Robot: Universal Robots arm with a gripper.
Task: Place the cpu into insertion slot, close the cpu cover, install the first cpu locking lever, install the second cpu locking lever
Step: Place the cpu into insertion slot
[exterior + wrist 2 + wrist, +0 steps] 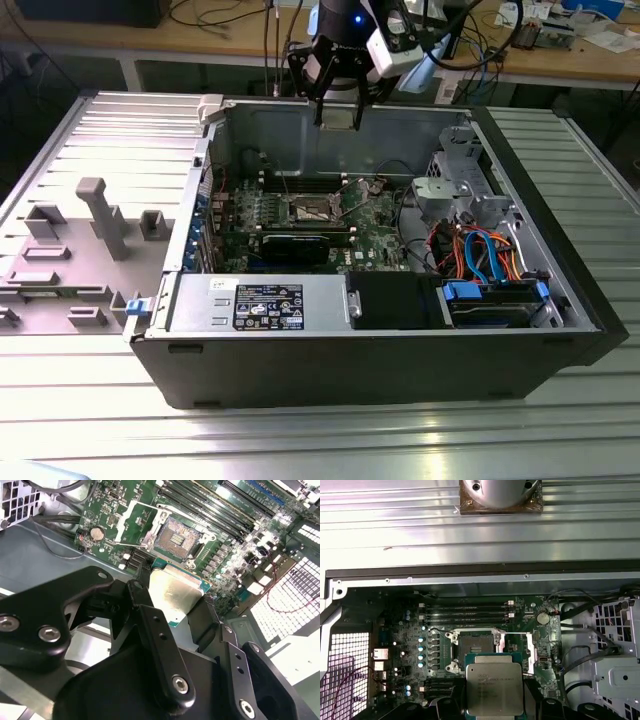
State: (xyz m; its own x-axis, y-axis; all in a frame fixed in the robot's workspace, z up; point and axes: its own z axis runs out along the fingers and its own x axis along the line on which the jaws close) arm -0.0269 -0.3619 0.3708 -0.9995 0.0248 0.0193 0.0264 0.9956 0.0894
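Above the rim of the open computer case [350,370], at the wall farthest from the exterior camera, your gripper [338,112] hangs with the cpu [495,687] in it. The jaws are narrow, pressed on 2 opposite edges of the chip by the 2 fingers [136,592]. In both wrist views the cpu lies flat between them, with its grey metal top turned away from the board. I judge this hold is chosen so that nothing touches the underside and the chip can go down level.

The insertion slot [472,647] sits on the motherboard [545,655], close to the board's middle, and it is bare — you see its dark centre inside the shiny rim. The cpu is well apart from it, high over the board, and in the first wrist view it seems not centred on the slot. The cpu cover [126,522] is swung open and lies off to 1 side of the slot, so the opening is free from above.

For room, mind what stands around. The long memory slots [465,612] run just beside 1 edge of the slot, and the black graphics card [300,243] lies along the opposite edge. The grey drive cage [450,195] stands at the exterior view's right. Between these, the space straight over the slot looks open.
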